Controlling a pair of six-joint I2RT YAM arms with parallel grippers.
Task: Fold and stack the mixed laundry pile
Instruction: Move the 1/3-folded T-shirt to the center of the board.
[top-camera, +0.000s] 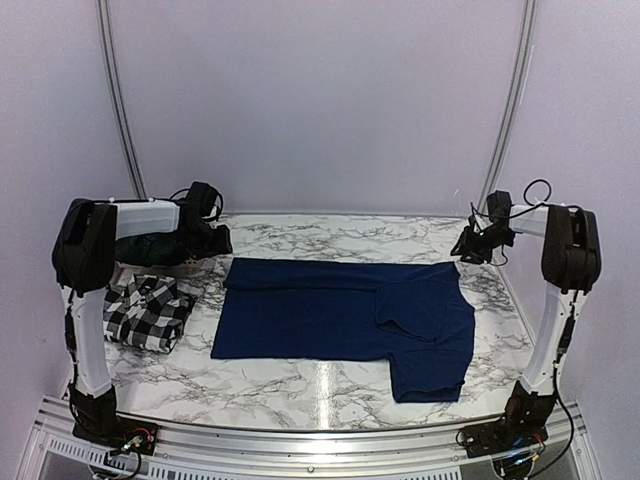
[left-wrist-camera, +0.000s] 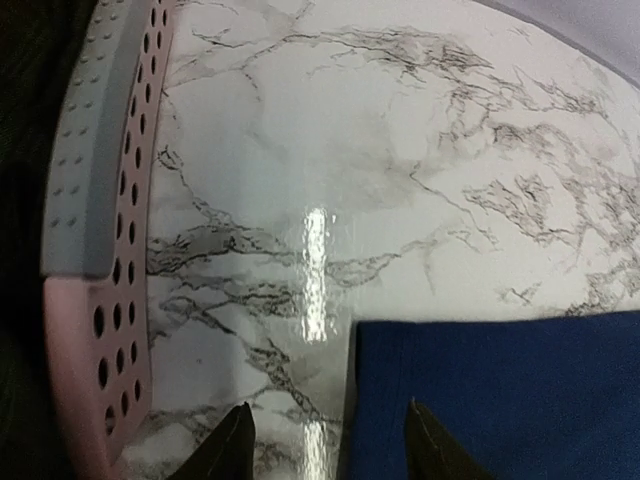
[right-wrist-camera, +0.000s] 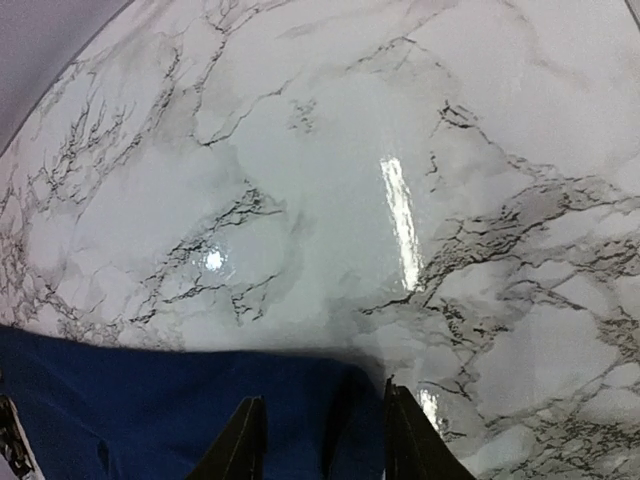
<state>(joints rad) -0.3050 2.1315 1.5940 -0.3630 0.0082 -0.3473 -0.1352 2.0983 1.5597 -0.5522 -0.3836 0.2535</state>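
Observation:
A navy blue T-shirt (top-camera: 340, 310) lies spread flat on the marble table, one sleeve folded in at the right. My left gripper (top-camera: 215, 240) is open above its far left corner, which shows in the left wrist view (left-wrist-camera: 500, 390). My right gripper (top-camera: 470, 247) is open above its far right corner, which shows in the right wrist view (right-wrist-camera: 200, 400). Neither holds cloth. A folded black-and-white check shirt (top-camera: 148, 310) lies at the left. A dark green-and-navy plaid garment (top-camera: 150, 248) sits in a basket under the left arm.
A pink perforated basket (left-wrist-camera: 110, 230) stands at the far left, close to my left gripper. The marble table (top-camera: 330, 385) has a metal rail along its near edge. Curved frame poles stand at the back.

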